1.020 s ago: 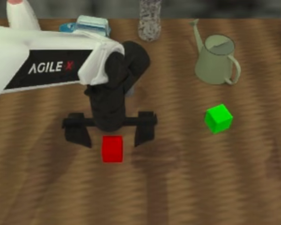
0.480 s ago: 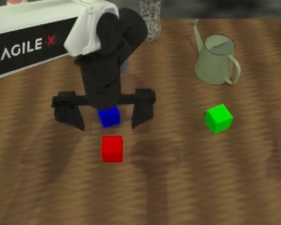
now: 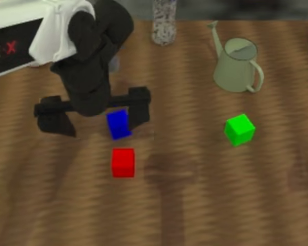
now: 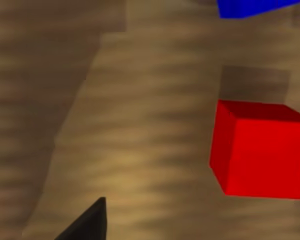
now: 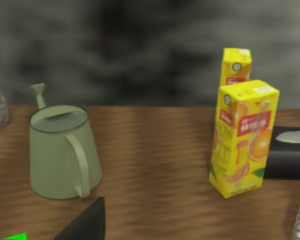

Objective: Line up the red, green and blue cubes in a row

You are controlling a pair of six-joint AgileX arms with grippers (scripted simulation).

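Left gripper [image 3: 92, 114] hangs fingers spread beside the blue cube [image 3: 118, 124], itself just behind the red cube [image 3: 123, 162]; green cube [image 3: 239, 129] well right, unaligned; row seemingly unfinished.

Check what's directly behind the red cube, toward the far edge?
The blue cube, apart from the red cube. The open left pincer hangs over it, covering its far edge; beyond is hidden.
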